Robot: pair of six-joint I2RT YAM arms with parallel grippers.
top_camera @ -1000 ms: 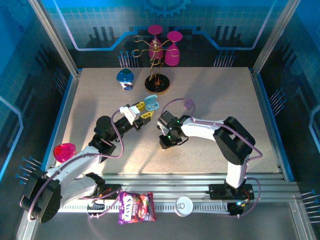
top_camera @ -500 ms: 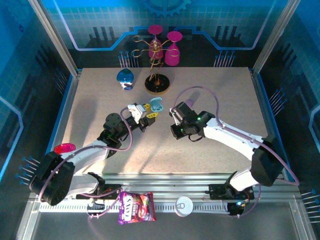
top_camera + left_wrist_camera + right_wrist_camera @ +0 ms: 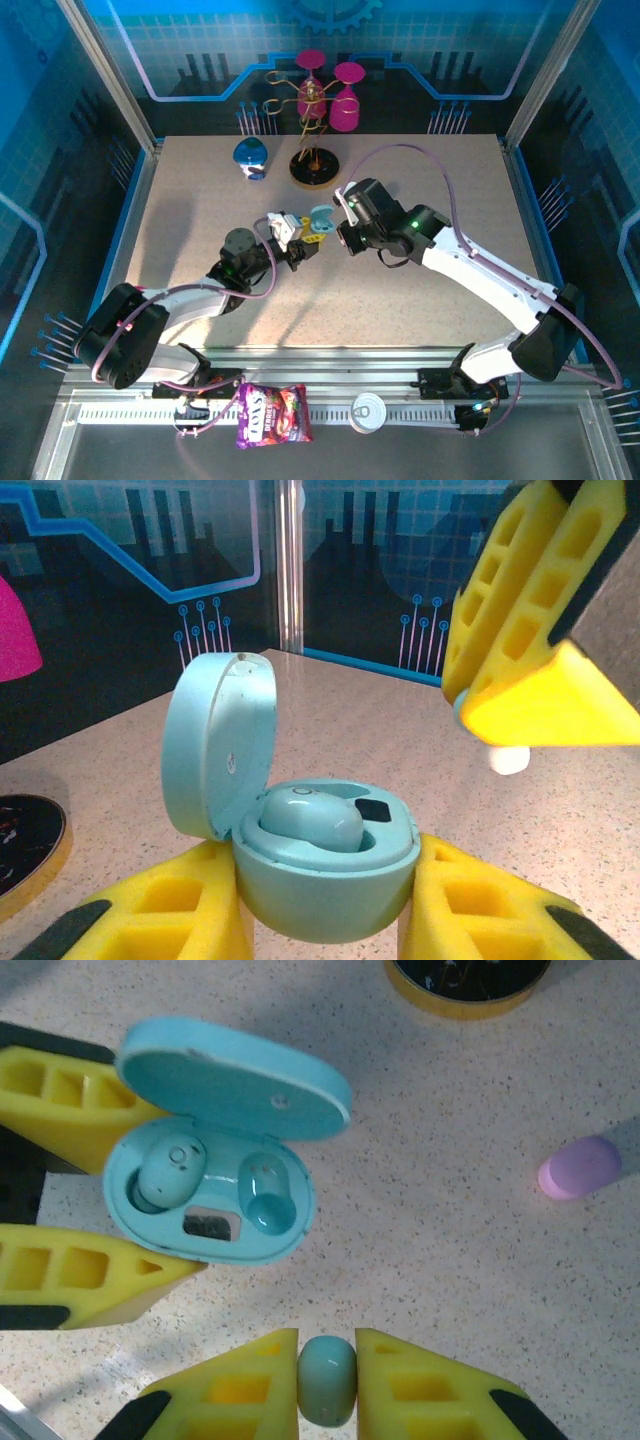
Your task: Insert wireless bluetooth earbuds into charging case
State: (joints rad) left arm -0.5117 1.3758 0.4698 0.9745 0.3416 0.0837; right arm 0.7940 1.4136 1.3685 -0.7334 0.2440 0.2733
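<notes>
1. Fingers [image 3: 60, 1090] of the left gripper [image 3: 308, 230] clamp the open pale blue charging case [image 3: 215, 1245] by its sides, near the middle of the table [image 3: 450, 180], lid [image 3: 235, 1075] raised.
2. One pale blue earbud [image 3: 170, 1170] sits in one socket of the case; the other socket [image 3: 268, 1200] lies empty.
3. The right gripper [image 3: 327, 1355] pinches a second pale blue earbud [image 3: 327, 1385] between its tips, just right of the case, not touching it.

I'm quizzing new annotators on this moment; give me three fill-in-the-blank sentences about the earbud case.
The left gripper holds the pale blue charging case with its lid ____. Inside it sits ____ seated earbud. The right gripper pinches the other earbud, so one socket is ____.
Missing: open; one; empty.
</notes>
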